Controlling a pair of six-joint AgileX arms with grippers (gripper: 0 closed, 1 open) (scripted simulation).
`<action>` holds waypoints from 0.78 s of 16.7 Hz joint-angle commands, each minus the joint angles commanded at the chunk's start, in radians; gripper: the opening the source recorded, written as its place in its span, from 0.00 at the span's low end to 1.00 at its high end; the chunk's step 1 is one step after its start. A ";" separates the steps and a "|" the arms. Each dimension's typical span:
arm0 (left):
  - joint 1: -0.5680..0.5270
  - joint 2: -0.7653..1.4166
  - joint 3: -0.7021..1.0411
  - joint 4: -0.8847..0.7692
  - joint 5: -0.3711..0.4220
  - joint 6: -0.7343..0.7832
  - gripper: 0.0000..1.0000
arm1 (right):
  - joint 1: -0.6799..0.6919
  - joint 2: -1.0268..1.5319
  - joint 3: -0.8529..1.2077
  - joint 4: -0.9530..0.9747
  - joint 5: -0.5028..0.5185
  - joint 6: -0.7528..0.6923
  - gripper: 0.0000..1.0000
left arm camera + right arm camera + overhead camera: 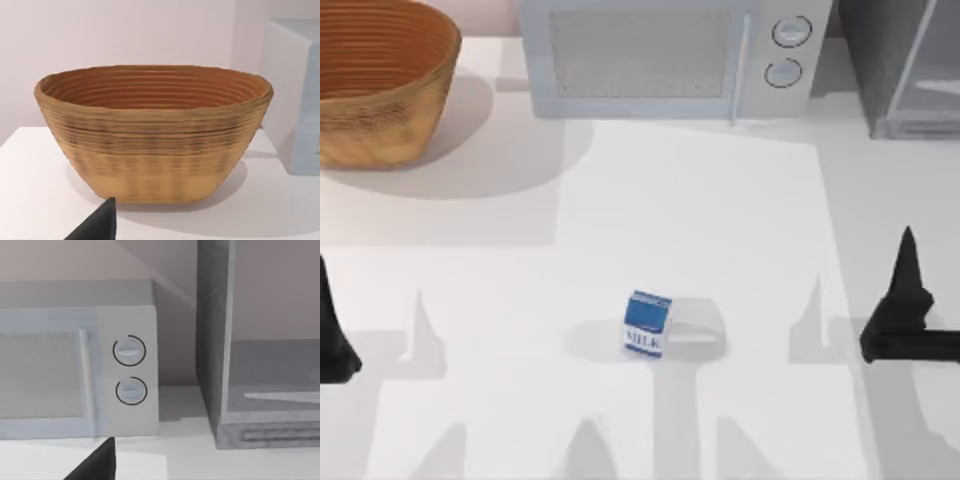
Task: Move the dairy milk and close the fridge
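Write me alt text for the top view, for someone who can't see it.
A small blue-and-white milk carton stands alone mid-table on the white table. Along the far edge sit a woven wicker basket at left, a light grey microwave in the middle and a dark grey fridge at right. The left tool and right tool flank the carton.

You've got dairy milk [647, 324] lower centre on the counter [720, 200]; basket [380, 80] upper left, microwave [665, 55] top centre, fridge [900, 65] upper right.
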 joint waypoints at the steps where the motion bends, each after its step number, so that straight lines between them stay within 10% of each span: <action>1: 0.000 0.000 0.000 0.000 0.000 0.000 1.00 | 0.015 0.053 0.037 0.031 0.027 -0.007 1.00; 13: 0.000 0.000 0.000 0.000 0.000 0.000 1.00 | 0.253 1.190 0.707 0.569 0.462 -0.137 1.00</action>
